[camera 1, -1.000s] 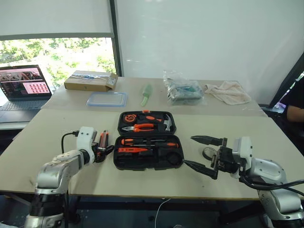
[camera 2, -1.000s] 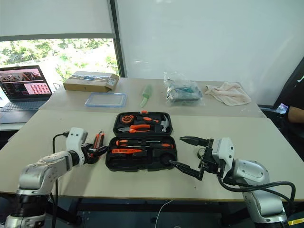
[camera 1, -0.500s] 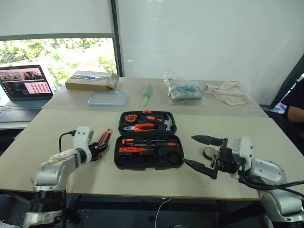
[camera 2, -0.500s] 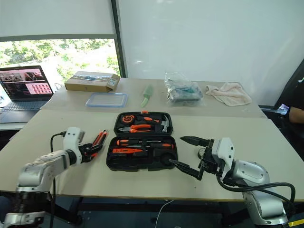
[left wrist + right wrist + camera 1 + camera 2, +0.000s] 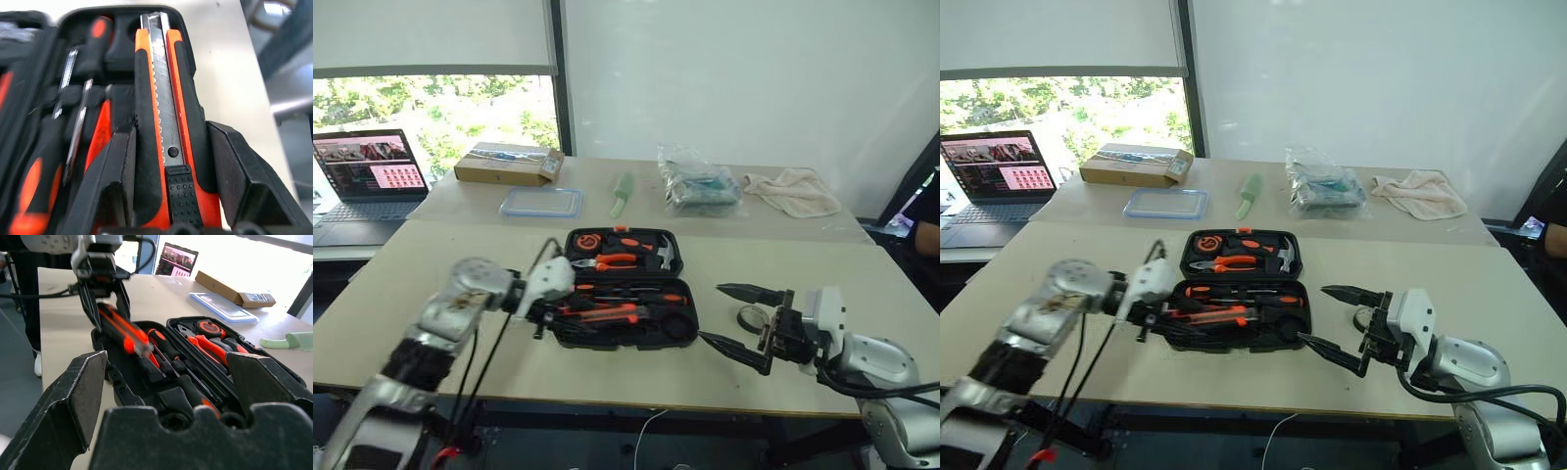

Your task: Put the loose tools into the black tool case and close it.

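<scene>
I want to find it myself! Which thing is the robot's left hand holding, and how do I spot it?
Find the open black case mid-table. Over its front half, the left gripper pinches a utility knife. Unlike the round-handled screwdrivers beside it, it's flat, with a silver notched blade strip between orange and black sides.

From head height we look forward and down across the tabletop [image 5: 783,269] through two side-by-side eyes that share almost the whole scene. Our left wrist camera sits very close over the black tool case [image 5: 122,19], looking along the utility knife [image 5: 164,122]. Our right wrist camera looks level across the same open case from its other side, towards the left hand [image 5: 105,286].
</scene>
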`<move>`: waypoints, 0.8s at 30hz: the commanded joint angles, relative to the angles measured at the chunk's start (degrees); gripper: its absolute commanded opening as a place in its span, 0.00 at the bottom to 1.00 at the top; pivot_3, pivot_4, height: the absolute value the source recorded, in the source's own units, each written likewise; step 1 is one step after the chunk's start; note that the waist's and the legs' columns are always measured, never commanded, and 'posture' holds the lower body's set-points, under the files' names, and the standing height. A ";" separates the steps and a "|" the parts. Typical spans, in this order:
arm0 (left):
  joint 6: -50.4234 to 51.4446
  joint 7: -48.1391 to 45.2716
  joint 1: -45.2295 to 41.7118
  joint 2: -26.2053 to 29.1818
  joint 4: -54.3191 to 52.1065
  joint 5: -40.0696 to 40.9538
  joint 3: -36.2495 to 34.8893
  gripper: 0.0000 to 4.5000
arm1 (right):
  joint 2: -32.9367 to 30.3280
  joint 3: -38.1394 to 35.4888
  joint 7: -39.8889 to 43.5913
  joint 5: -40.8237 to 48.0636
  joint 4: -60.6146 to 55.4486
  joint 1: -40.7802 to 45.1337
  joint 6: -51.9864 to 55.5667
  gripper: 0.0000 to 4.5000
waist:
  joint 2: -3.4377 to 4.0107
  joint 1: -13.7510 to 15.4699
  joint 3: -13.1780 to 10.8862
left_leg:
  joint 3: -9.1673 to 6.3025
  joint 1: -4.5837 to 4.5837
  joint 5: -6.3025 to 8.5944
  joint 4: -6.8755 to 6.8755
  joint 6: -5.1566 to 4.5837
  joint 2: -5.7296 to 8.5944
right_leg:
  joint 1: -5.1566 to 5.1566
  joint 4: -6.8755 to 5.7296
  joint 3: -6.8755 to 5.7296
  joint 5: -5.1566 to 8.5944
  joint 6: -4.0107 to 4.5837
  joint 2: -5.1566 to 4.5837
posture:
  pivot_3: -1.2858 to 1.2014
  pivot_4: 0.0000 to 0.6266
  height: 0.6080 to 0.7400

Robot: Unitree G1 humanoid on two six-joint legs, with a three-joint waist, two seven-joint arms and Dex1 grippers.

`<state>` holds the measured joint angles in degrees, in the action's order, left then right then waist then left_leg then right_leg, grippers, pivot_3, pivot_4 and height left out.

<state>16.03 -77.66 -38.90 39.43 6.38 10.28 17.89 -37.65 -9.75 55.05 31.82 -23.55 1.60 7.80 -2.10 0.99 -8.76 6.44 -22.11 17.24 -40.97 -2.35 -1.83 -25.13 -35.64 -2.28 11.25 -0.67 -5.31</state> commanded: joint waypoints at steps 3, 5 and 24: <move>-3.96 2.32 -0.89 -2.34 2.48 -4.91 2.76 0.38 | -0.36 -1.85 -1.66 0.97 -3.43 -0.48 0.44 1.00 | -0.01 -0.65 -0.01 | -0.03 -0.01 0.02 0.00 -0.03 -0.04 | -0.05 -0.01 0.05 0.00 0.00 0.03 | 0.52 0.24 1.00; -4.24 2.31 -0.88 -2.88 3.32 -5.55 3.19 0.38 | -0.46 -1.98 -1.99 1.02 -3.81 -0.65 0.56 1.00 | -0.01 -0.54 -0.01 | -0.04 0.03 0.02 0.00 -0.04 -0.04 | -0.02 -0.03 0.05 0.01 0.00 0.02 | 0.52 0.24 1.00; -5.99 -1.86 0.41 1.20 5.20 -5.27 1.14 0.38 | 0.00 -1.16 -2.34 0.43 -2.68 -0.36 -0.38 1.00 | 0.00 -0.37 -0.01 | -0.04 0.08 0.04 -0.02 -0.08 -0.07 | -0.01 -0.12 0.07 0.03 0.00 0.01 | 0.52 0.24 1.00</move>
<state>10.49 -79.32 -39.31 41.05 11.30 4.72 19.36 -37.65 -10.02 52.61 31.77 -25.47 0.56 8.16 -2.10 0.63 -8.76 6.40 -22.02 17.28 -40.98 -2.42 -1.90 -25.14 -35.76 -2.20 11.28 -0.67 -5.30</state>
